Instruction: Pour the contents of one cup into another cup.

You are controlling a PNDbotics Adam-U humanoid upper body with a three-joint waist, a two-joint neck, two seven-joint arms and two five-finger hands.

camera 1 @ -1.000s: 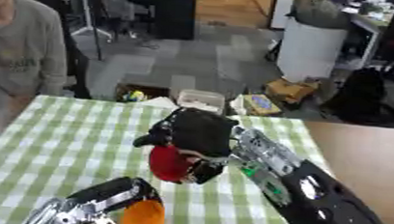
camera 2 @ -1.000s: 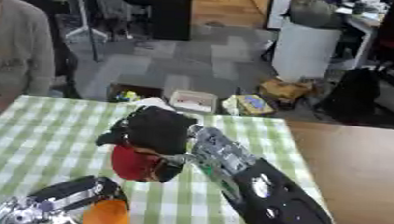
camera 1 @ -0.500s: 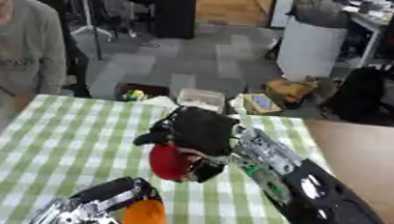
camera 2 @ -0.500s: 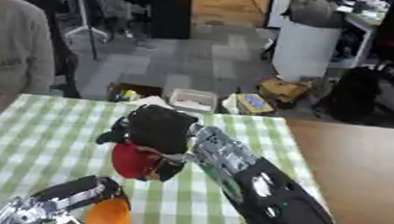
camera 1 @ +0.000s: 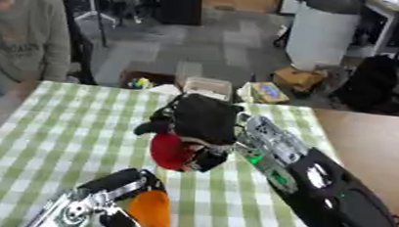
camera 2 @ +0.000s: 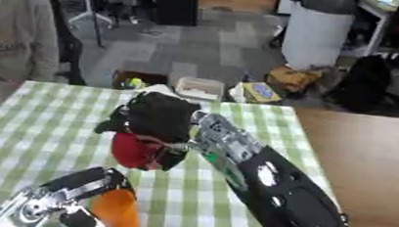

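My right hand is over the middle of the green checked table, its fingers curled round a red cup that it holds raised and tipped toward the lower left. Below it, at the bottom edge, my left hand wraps an orange cup. The red cup hangs just above and a little behind the orange one. I cannot make out any contents in either cup.
A person in a grey top sits at the table's far left corner. A brown wooden table adjoins on the right. Beyond the far edge, boxes lie on the floor and a white bin stands farther back.
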